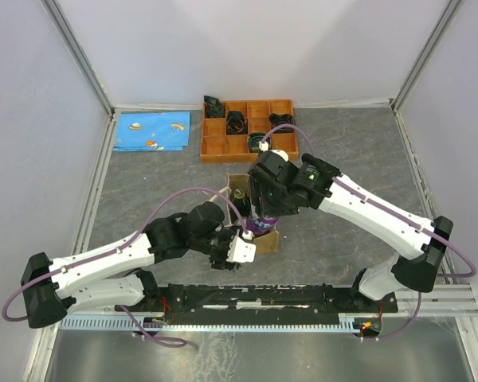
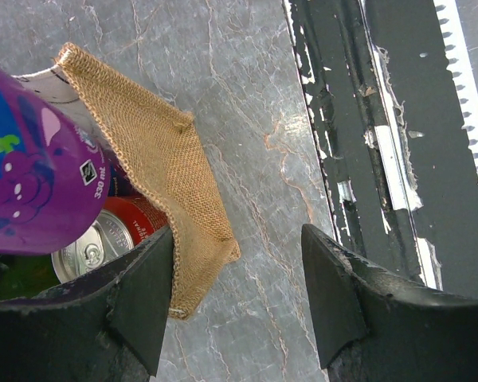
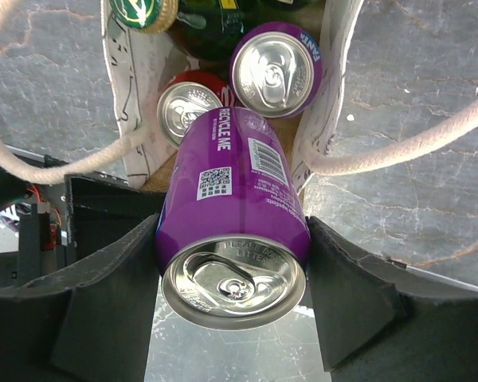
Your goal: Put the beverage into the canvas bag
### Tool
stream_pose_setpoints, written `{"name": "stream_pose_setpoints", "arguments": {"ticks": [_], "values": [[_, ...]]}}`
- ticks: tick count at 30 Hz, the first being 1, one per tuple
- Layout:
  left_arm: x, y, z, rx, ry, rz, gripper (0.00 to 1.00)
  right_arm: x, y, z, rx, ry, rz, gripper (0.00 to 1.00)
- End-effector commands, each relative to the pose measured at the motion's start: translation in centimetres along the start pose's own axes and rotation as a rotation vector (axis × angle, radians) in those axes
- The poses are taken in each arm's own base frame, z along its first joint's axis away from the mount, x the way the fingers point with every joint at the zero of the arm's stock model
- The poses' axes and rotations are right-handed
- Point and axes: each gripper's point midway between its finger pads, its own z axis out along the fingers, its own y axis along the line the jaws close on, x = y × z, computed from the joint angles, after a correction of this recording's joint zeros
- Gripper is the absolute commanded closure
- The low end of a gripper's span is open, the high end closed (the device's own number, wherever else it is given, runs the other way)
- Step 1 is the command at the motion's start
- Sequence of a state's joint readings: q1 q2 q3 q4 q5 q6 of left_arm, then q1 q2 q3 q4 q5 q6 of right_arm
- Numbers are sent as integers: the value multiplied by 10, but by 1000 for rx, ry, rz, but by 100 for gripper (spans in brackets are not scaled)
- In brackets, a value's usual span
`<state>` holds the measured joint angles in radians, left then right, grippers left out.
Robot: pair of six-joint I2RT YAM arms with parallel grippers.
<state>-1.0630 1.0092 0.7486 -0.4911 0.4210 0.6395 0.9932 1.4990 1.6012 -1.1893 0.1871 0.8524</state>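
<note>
My right gripper (image 3: 233, 255) is clenched on the can (image 3: 235, 175). It is a smooth, round purple tin with a shiny silver top. The can hangs just above the open mouth of the bag (image 2: 171, 171). The bag is rough brown weave outside and white inside, with two thick, soft rope loops (image 3: 406, 155). Down in the bag stand a red can (image 3: 187, 107), another purple can (image 3: 275, 68) and, I think, a green bottle (image 3: 215, 20). My left gripper (image 2: 239, 290) is spread wide. The bag's woven wall sits between its black fingers, not pinched.
</note>
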Motion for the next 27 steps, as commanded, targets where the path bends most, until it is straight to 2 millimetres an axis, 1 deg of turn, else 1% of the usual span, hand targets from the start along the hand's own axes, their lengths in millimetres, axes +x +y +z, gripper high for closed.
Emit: {"name": "stream_pose_setpoints", "arguments": {"ticks": [1, 6, 10, 17, 21, 27], "values": [[-7, -11, 0, 55, -23, 35, 31, -4, 0, -19, -29, -48, 37, 100], [-6, -11, 0, 54, -22, 36, 31, 12, -10, -13, 15, -2, 27, 100], [-5, -12, -1, 55, -21, 39, 31, 21, -16, -6, 49, 26, 18, 100], [-5, -11, -1, 54, -19, 41, 31, 24, -23, 6, 127, 55, -22, 100], [-4, -11, -1, 53, -16, 40, 31, 24, -29, 6, 177, 64, -47, 100], [-4, -11, -1, 50, -15, 43, 31, 21, -41, -1, 270, 86, -96, 100]]}}
